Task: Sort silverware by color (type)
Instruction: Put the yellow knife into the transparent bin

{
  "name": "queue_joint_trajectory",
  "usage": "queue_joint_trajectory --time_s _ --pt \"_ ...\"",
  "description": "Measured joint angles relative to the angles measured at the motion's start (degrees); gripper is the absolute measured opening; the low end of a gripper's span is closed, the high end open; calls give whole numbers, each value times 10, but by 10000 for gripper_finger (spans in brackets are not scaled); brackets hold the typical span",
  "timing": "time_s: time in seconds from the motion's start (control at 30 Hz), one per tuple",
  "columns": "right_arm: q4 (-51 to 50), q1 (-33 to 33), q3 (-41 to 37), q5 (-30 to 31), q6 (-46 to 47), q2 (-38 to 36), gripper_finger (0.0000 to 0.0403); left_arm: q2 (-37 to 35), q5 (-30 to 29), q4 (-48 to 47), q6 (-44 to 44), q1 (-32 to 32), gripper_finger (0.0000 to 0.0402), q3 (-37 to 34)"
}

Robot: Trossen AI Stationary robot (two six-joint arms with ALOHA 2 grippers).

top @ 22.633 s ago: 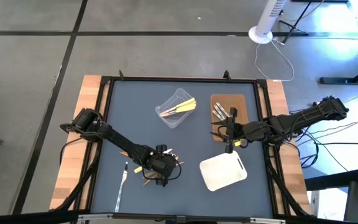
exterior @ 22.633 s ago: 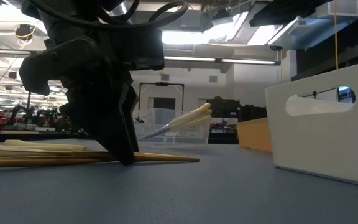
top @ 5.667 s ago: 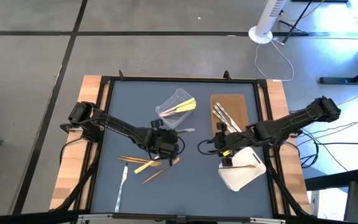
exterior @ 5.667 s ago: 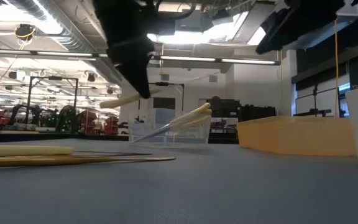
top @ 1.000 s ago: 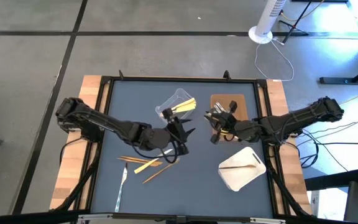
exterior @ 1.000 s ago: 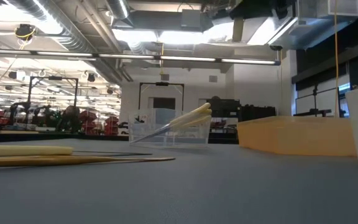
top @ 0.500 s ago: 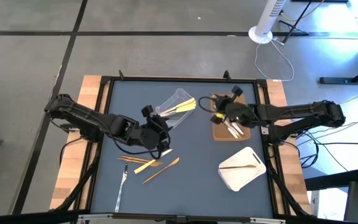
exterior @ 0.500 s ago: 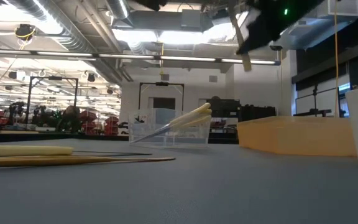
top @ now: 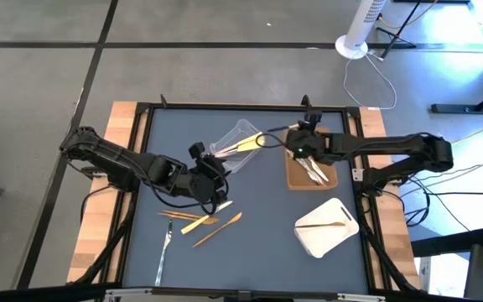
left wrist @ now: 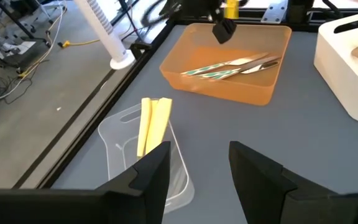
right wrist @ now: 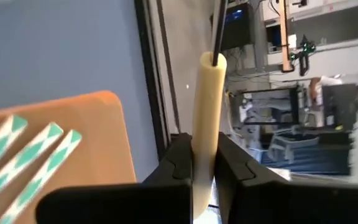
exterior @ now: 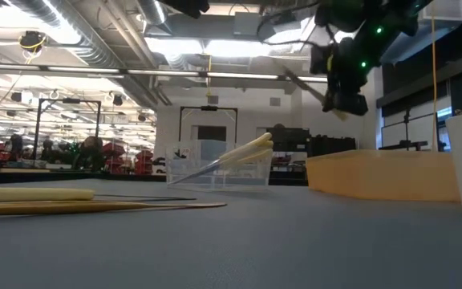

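Pale yellow utensil (right wrist: 207,118), clamped in right gripper (right wrist: 196,163), angles toward tub (top: 234,143).

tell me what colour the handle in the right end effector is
Pale yellow handle, clamped in the right end effector; the right wrist view shows it best.

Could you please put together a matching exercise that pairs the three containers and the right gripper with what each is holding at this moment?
Column one:
1. clear tub
2. brown tray
3. white tray
4. right gripper

Column two:
a. silver utensils lying inside
b. shut on a pale-handled utensil
c. pale yellow utensils inside
d. one brownish utensil inside

Pairs: 1-c, 2-a, 3-d, 4-b.

The left gripper is open, beside the clear tub.
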Motion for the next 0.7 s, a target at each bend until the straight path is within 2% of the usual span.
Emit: queue_joint_trajectory --time_s 0.3,0.7 --pt "-57 0 89 1 -41 78 15 0 0 -1 0 0 158 0" --pt "-110 1 240 1 -178 206 15 0 0 -6 0 0 158 0"
